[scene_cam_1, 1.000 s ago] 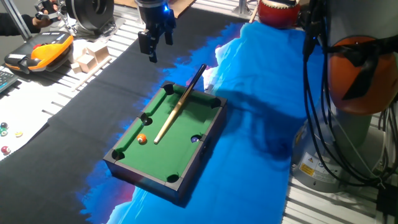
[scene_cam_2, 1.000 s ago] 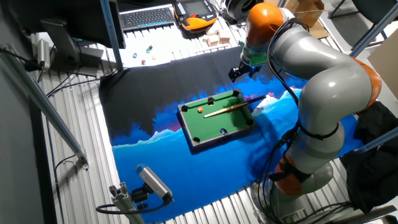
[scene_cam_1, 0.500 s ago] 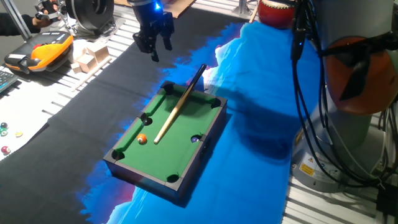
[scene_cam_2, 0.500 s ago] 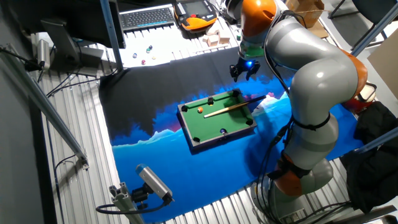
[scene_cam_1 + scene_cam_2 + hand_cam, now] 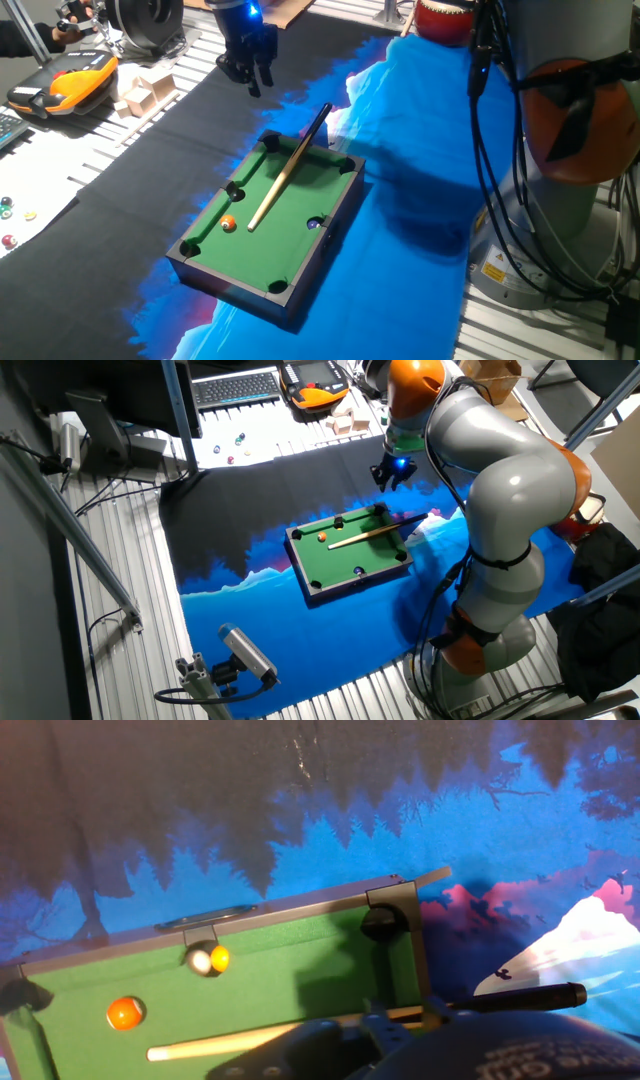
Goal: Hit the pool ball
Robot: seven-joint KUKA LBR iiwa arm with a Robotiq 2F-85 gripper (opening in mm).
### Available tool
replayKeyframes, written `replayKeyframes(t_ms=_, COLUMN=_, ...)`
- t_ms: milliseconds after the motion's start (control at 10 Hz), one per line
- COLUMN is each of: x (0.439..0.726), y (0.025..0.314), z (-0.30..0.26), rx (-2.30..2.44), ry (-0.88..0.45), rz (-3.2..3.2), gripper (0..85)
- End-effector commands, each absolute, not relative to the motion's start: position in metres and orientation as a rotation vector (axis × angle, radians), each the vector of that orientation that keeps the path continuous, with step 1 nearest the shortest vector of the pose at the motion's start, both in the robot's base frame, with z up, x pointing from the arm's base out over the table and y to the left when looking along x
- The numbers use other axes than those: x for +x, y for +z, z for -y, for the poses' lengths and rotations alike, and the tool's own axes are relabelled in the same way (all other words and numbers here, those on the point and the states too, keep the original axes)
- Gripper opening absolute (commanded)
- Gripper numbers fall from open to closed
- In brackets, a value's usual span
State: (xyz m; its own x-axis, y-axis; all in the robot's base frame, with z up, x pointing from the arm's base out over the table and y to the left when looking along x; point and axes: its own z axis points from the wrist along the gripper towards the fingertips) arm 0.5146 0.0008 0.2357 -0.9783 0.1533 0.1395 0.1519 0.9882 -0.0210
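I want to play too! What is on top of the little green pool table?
On the pool table lie a cue, an orange ball, and a second ball sitting at a side pocket. The gripper hides part of the felt in the hand view.

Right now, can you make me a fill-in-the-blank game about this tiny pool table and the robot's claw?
1. The pool ball is the color ____.
2. The cue stick lies on the ____ felt of the mini pool table.
3. The claw hangs up in the air and holds ____.
Missing words: orange; green; nothing.
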Motion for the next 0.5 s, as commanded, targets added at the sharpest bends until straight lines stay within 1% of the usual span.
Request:
replayKeyframes(t_ms=0, x=0.5145, y=0.2358, z=-0.0007, rx=-0.236, ry=0.015, rz=2.993, gripper=0.0)
replayKeyframes(t_ms=400, x=0.5142, y=0.2359, z=-0.0007, rx=-0.269, ry=0.014, rz=2.998, gripper=0.0)
